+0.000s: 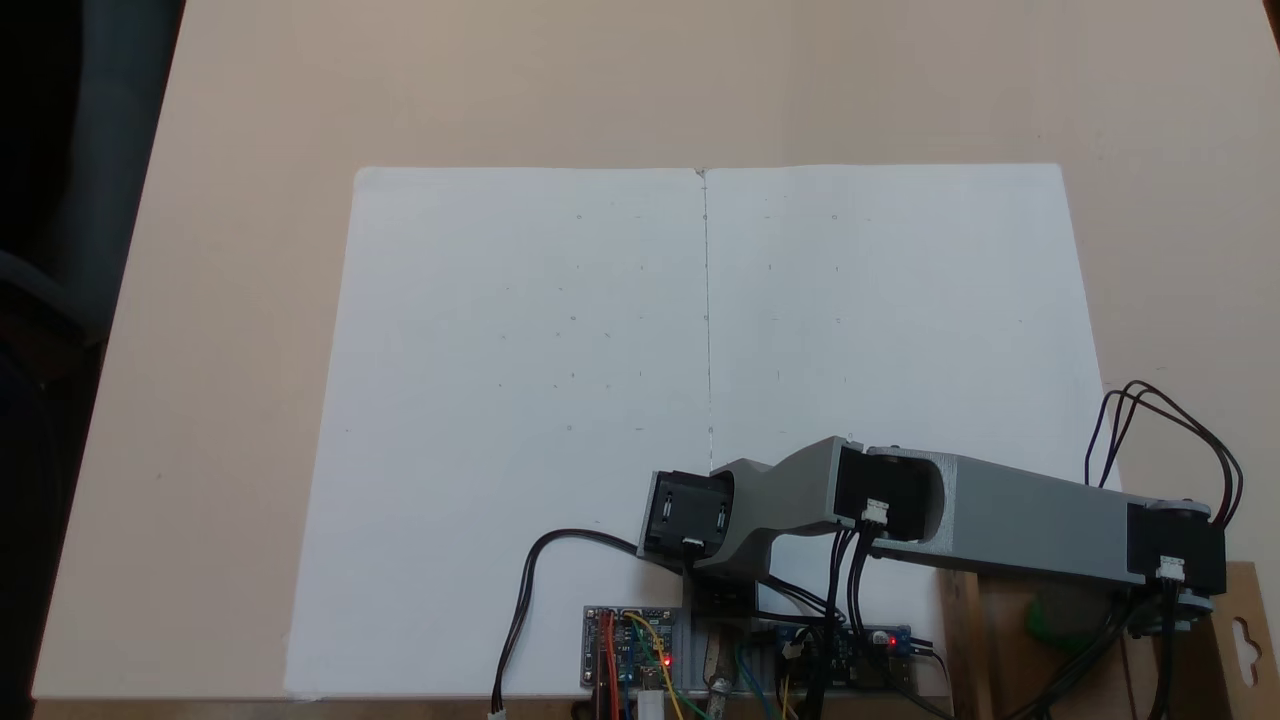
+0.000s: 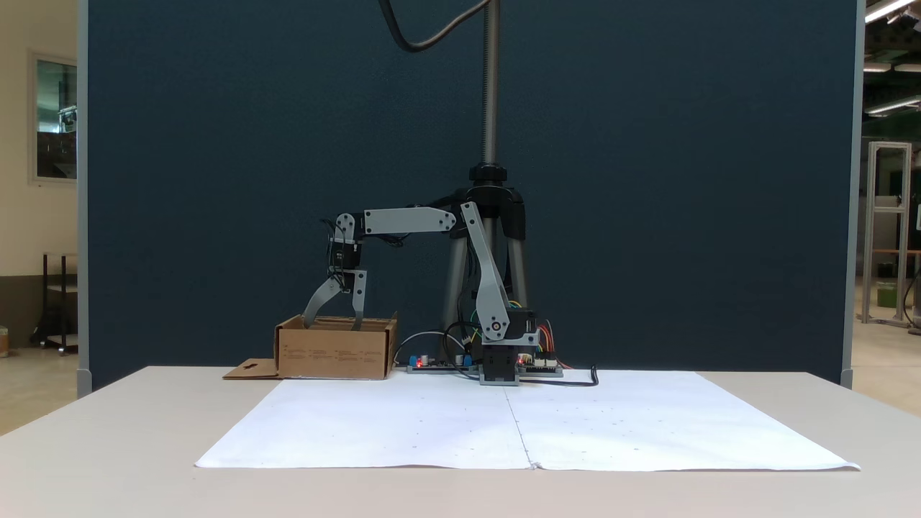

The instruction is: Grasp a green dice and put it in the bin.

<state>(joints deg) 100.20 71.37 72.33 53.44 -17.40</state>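
**A:** So where's your pincer (image 2: pixel 332 325) sitting? From the front fixed view it hangs over the bin (image 2: pixel 334 356), both grey plastic fingers pointing down, tips right at the rim.

**B:** Yep, and you can see the fingers are spread apart, one curved and splayed out to the left, the other straight. Nothing pinched between them that I can make out.

**A:** And your green dice (image 1: pixel 1062 615)?

**B:** Look at the top-down fixed view: there's a blurry bright green blob on the brown cardboard floor of the bin (image 1: pixel 985 650), half tucked under the boxy grey arm (image 1: pixel 1020 515). Too soft to read pips.

**A:** The bin's plain matte cardboard, low walls, flap with the hang-hole cutout lying flat on your beige worktop (image 2: pixel 108 439). The white paper sheet (image 2: pixel 403 424) has a centre seam.
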